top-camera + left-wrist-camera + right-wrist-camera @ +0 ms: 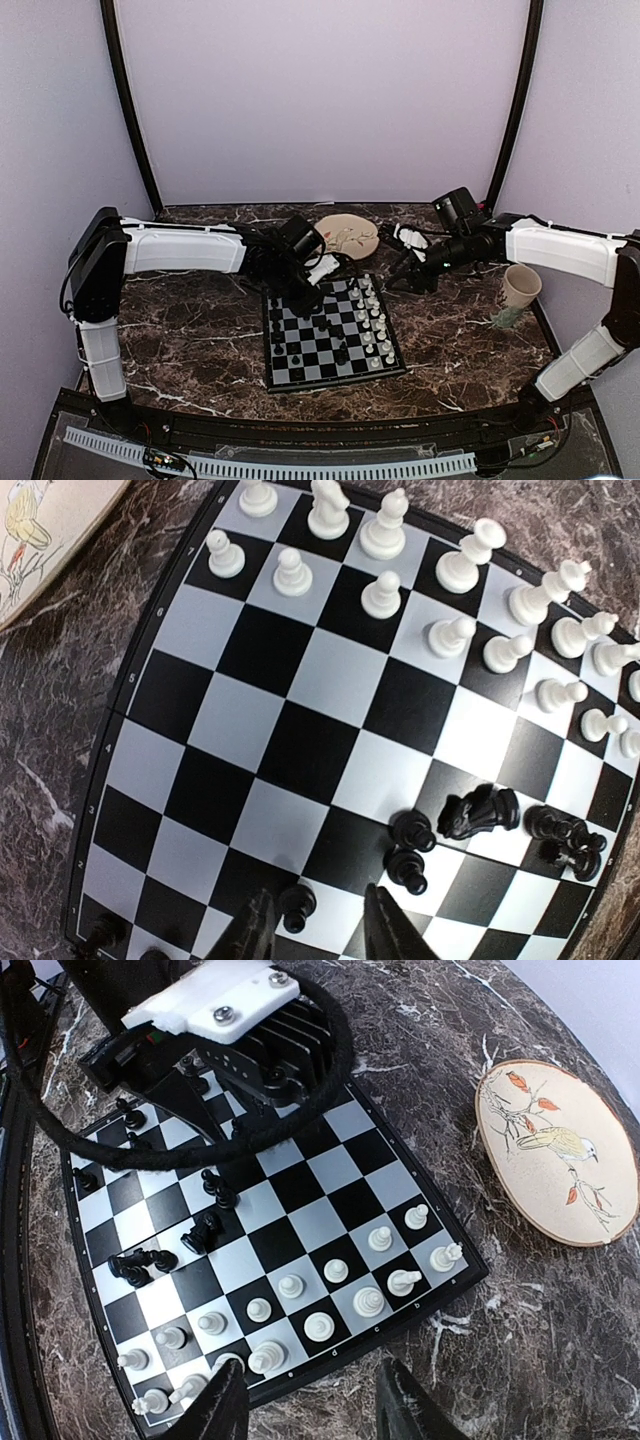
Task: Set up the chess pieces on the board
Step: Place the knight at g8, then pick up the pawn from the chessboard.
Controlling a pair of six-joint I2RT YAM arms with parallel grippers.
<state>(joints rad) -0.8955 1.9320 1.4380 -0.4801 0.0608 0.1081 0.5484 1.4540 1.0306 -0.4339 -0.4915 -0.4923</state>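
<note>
Black pawn (297, 905) is standing upright between the parted fingers of the left gripper (317, 895) — not yet pinched — right gripper (308, 1385) hanging open, well apart

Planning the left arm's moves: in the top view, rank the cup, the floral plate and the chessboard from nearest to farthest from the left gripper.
1. Chessboard: directly under the left gripper.
2. Plate: just beyond, slightly to its right.
3. Cup: far over on the right side.

Dark marble-patterned bench (190, 335) with white veins, round beige plate (347, 236) painted with a bird near the far edge, cream cup (520, 287) by the right edge
</note>
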